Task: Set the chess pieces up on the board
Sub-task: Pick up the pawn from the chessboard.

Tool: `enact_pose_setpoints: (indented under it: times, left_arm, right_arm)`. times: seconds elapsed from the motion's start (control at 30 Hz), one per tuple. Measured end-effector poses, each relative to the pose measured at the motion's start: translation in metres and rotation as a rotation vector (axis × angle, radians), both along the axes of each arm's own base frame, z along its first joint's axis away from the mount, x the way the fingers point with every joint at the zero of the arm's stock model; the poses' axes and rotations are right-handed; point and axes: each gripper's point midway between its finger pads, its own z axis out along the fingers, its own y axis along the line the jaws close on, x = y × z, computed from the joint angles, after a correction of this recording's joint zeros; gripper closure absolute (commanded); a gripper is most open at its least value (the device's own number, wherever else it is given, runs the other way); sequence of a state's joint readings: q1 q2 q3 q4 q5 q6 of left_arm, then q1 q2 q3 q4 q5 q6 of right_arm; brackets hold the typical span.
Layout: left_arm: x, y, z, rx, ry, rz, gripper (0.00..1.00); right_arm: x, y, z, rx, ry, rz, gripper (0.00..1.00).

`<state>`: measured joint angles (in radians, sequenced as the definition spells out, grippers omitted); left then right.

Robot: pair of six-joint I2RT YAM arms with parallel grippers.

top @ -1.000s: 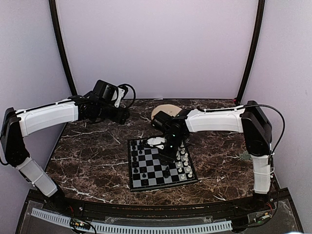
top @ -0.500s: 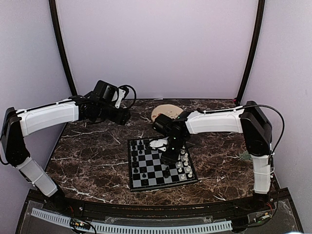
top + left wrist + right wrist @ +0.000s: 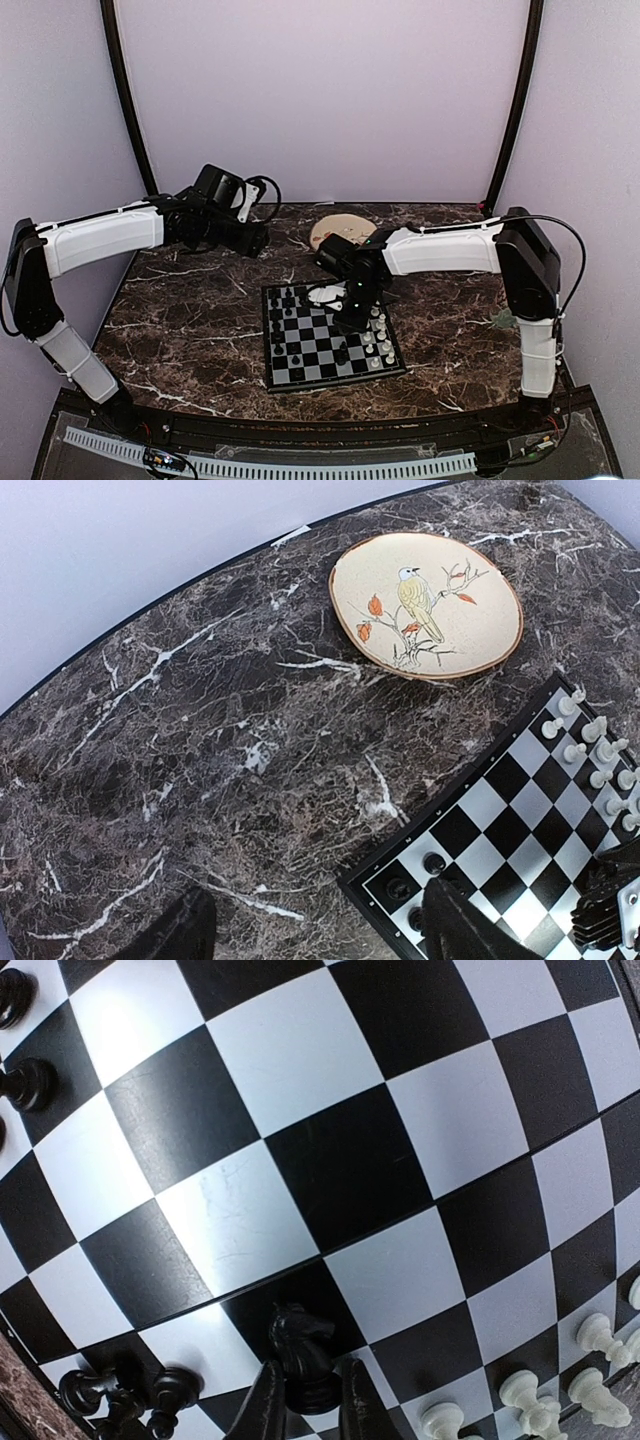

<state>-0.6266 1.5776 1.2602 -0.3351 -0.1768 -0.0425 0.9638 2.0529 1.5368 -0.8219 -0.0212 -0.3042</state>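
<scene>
Right gripper [image 3: 305,1405] is pinching a black knight [image 3: 298,1345] between its fingertips, low over the board [image 3: 330,1160]. Mid-placement, I'd say. Next it needs setting squarely on its home square, then release. Left gripper [image 3: 315,930] hangs spread.

Lying flat toward the far edge of the dark, white-veined marble table [image 3: 200,730]: a round beige plate [image 3: 427,605], carrying a painted bird perching on a twig with orange leaves. Rising from the far corners of the table: dark curved poles [image 3: 127,100], standing against pale lilac walls [image 3: 320,90] closing in the table's far side and flanks. Running along the table's near edge: a white slotted strip [image 3: 300,467].
</scene>
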Motion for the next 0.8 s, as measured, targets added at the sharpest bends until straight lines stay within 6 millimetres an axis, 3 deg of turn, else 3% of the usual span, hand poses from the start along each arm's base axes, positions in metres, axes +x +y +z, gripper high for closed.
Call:
enact_pose_setpoints:
  times: [0.2, 0.3, 0.4, 0.53, 0.63, 0.8]
  left_arm:
    - [0.001, -0.002, 0.004, -0.03, 0.004, 0.015, 0.31]
    - [-0.002, -0.009, 0.006, -0.096, 0.033, 0.019, 0.33]
    - [-0.007, -0.028, 0.013, -0.236, 0.081, 0.003, 0.38]
    - [-0.019, -0.055, 0.025, -0.498, 0.147, -0.021, 0.47]
    - [-0.033, -0.072, 0.022, -0.689, 0.242, -0.047, 0.51]
    - [-0.051, -0.1, 0.005, -0.96, 0.43, -0.076, 0.52]
  right_arm:
    - [-0.002, 0.001, 0.004, 0.021, 0.008, 0.006, 0.96]
    - [-0.001, 0.005, 0.018, 0.078, 0.006, 0.011, 0.96]
    - [0.007, 0.008, 0.042, 0.165, -0.03, 0.004, 0.96]
    - [0.031, 0.009, 0.082, 0.281, -0.121, -0.018, 0.95]
    - [0.049, 0.007, 0.104, 0.33, -0.197, -0.035, 0.95]
    - [0.066, 0.006, 0.123, 0.366, -0.285, -0.047, 0.95]
